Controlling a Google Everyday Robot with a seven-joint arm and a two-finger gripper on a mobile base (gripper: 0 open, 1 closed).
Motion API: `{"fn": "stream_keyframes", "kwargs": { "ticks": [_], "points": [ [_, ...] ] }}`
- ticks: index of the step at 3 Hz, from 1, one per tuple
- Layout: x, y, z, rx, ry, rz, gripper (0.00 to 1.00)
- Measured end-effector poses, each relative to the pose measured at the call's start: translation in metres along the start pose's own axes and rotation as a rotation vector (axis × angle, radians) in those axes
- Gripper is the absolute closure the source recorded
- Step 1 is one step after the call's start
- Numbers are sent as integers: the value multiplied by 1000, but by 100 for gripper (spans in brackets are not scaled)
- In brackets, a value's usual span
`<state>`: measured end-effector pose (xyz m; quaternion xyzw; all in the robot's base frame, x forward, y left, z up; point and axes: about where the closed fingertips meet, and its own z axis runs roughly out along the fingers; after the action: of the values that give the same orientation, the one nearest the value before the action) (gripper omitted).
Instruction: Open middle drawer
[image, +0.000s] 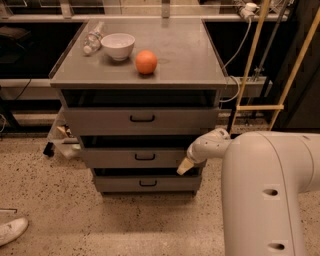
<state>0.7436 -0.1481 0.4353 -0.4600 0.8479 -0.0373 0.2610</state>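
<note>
The grey cabinet has three drawers stacked under a flat top (185, 60). The middle drawer (115, 158) is the second one, with a small black loop handle (145, 157); its front sits flush with the other two. My gripper (185, 166) shows as a cream tip at the end of the white arm. It hangs in front of the middle drawer's right end, to the right of the handle and apart from it. The top drawer (100, 121) and the bottom drawer (115, 184) also look closed.
On the cabinet top stand a white bowl (118, 45), an orange (146, 62) and a lying clear bottle (92, 39). My white arm housing (270, 195) fills the lower right. Yellow poles (250, 60) stand at the right; a shoe (11, 231) lies on the floor.
</note>
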Motion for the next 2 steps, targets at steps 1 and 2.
{"fn": "stream_keyframes", "kwargs": {
  "ticks": [1, 2],
  "points": [
    [-8, 16, 22, -22, -47, -17, 0],
    [-28, 26, 54, -33, -89, -51, 0]
  ]
}}
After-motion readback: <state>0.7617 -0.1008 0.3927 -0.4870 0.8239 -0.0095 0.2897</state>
